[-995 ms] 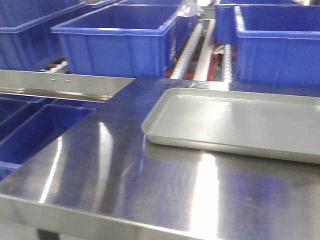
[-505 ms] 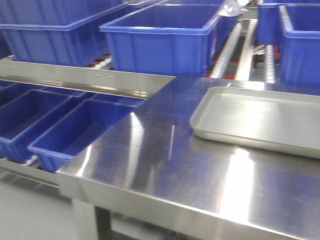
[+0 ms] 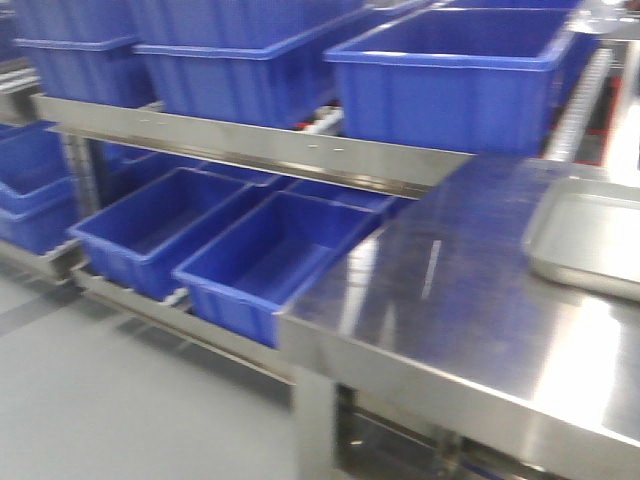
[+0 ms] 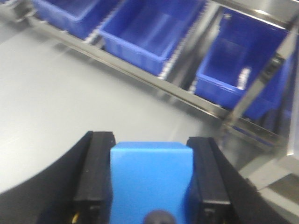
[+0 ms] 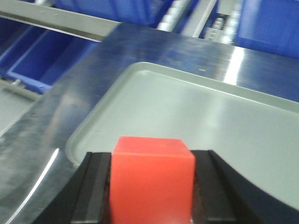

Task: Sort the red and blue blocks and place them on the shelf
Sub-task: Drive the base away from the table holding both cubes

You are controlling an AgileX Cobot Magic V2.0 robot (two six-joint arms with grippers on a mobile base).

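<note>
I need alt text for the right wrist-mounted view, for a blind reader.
The right end effector holds a red block between its jaws. Behind it, a grey tray lies on the steel tabletop, with blue bins beyond.

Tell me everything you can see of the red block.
The red block is a bright red cube, plain and matte, with crisp edges. Only its top and one side face show. It sits upright, clamped between the two black fingers of the right hand, over a corner of the grey tray.
</note>
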